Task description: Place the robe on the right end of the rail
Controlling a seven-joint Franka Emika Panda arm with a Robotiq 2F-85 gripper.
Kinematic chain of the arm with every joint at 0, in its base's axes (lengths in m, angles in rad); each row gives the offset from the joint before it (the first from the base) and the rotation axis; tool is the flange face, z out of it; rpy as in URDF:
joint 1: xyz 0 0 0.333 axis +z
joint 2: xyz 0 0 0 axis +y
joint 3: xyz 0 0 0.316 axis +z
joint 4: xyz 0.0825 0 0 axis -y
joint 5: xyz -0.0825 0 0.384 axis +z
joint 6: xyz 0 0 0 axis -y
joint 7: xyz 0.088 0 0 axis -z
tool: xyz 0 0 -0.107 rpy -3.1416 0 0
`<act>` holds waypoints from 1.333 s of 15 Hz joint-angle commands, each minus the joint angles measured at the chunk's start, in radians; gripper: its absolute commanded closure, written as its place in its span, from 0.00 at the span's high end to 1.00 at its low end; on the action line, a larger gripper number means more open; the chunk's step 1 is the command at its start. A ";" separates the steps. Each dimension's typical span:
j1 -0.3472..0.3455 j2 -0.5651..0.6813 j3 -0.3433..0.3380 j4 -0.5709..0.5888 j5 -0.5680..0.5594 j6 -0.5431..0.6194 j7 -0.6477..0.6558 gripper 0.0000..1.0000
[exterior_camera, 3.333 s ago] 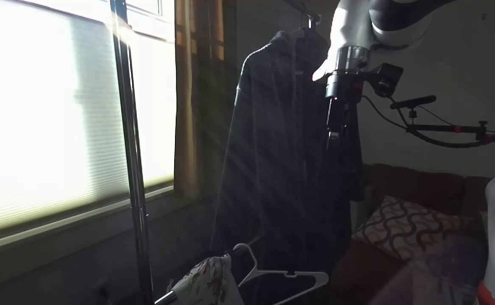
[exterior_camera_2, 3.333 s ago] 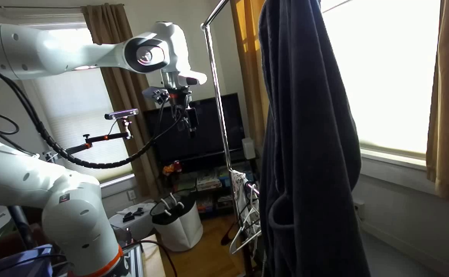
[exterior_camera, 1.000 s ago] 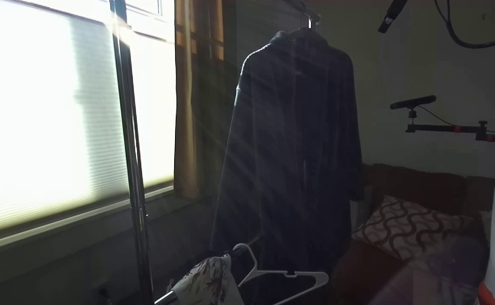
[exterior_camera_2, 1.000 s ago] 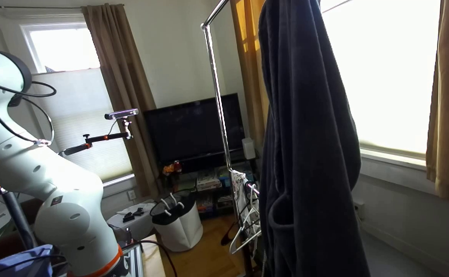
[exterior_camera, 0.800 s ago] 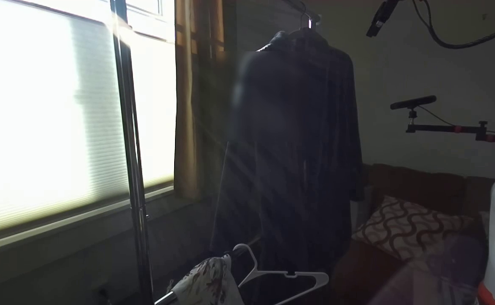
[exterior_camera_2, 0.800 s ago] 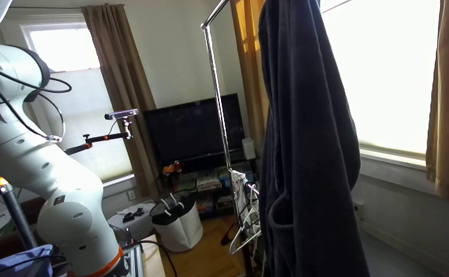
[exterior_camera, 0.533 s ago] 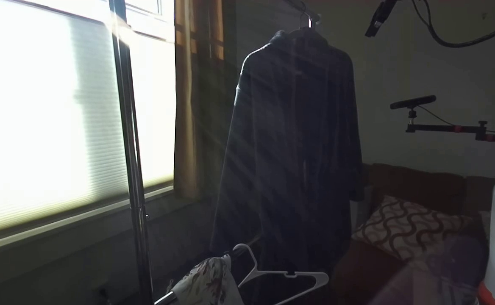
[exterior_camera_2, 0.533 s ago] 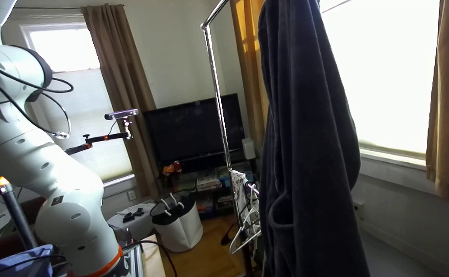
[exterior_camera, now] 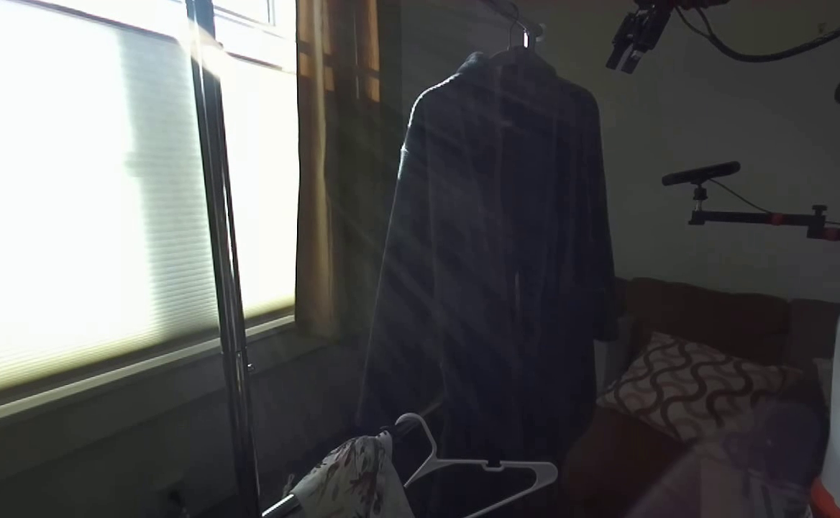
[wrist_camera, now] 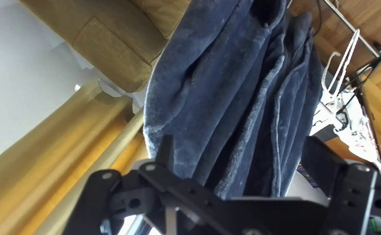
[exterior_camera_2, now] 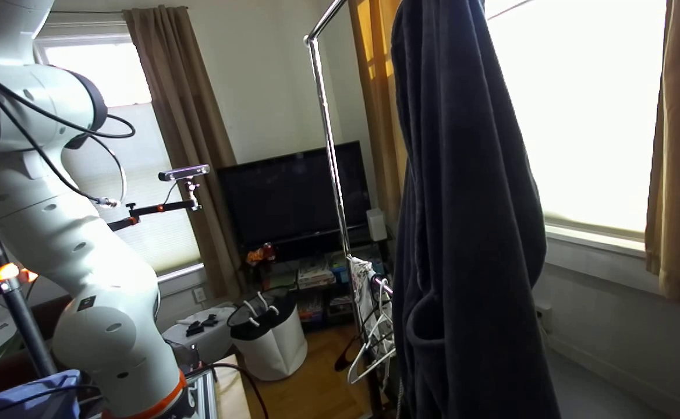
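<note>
Beside the robe [exterior_camera_2: 468, 203] hang hangers [exterior_camera: 463, 463] and patterned cloth [exterior_camera: 354, 475].

In an exterior view, harsh daylight burns a pale pleated window blind [exterior_camera: 89, 216] almost white; slanting streaks of glare veil the long, dark navy cloth robe [exterior_camera: 492, 252], and the red-brown upholstered sofa [exterior_camera: 708, 309] sinks into shadow. A faint violet haze lies lower right. In an exterior view, a large window [exterior_camera_2: 584, 116] glares nearly blank white and a thin chrome rack upright [exterior_camera_2: 330, 148] gleams. In the wrist view, the robe's pile shows clearly; the black metal gripper [wrist_camera: 239, 139] is dim and softly blurred.
</note>
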 commanded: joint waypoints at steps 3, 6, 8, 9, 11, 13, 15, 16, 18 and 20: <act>0.025 0.175 -0.182 0.170 0.322 -0.135 -0.206 1.00; -0.008 0.252 -0.239 0.230 0.465 -0.161 -0.195 1.00; -0.032 0.291 -0.265 0.264 0.538 -0.160 -0.181 1.00; -0.046 0.310 -0.277 0.279 0.576 -0.166 -0.172 1.00; -0.081 0.356 -0.294 0.306 0.635 -0.176 -0.148 1.00; -0.121 0.395 -0.303 0.318 0.703 -0.168 -0.111 1.00; -0.164 0.434 -0.304 0.333 0.769 -0.159 -0.070 1.00; -0.188 0.451 -0.299 0.341 0.803 -0.175 -0.052 1.00; -0.223 0.475 -0.284 0.365 0.846 -0.237 -0.022 1.00; -0.241 0.476 -0.274 0.394 0.864 -0.348 0.004 1.00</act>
